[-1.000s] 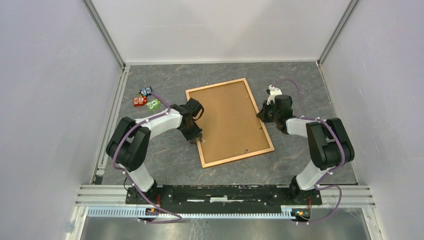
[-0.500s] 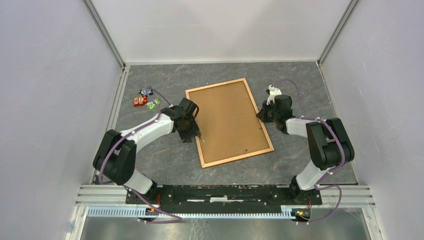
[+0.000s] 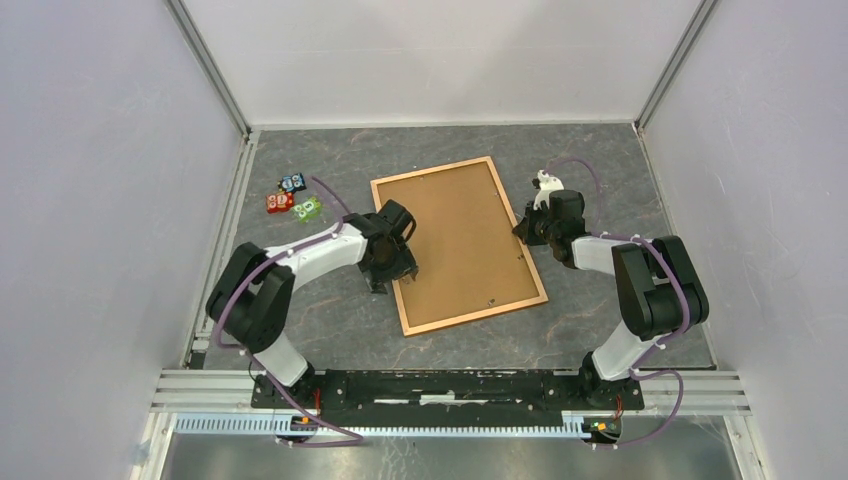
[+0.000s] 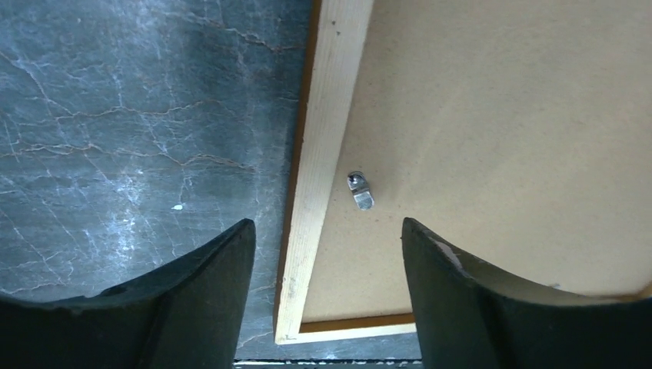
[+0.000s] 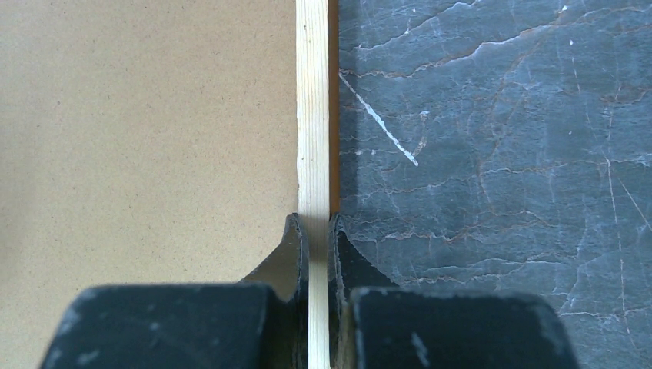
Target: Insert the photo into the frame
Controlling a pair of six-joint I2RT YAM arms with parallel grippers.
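Note:
The frame (image 3: 459,243) lies face down on the dark table, its brown fibreboard back up, with thin light wood edges. The photo is hidden. My right gripper (image 3: 527,229) is shut on the frame's right edge rail (image 5: 313,138), one finger on each side. My left gripper (image 3: 393,277) is open over the frame's left edge near its lower corner. In the left wrist view (image 4: 327,246) its fingers straddle the wooden rail (image 4: 323,154), and a small metal retaining tab (image 4: 360,191) sits on the back board just ahead.
Three small coloured blocks (image 3: 291,196), red, blue and green, lie on the table left of the frame. Grey walls enclose the table on the left, back and right. A metal rail (image 3: 450,385) runs along the near edge.
My left gripper has shifted back and forth along the frame's left edge and now sits slightly over its lower left part. The right gripper and the frame have stayed put.

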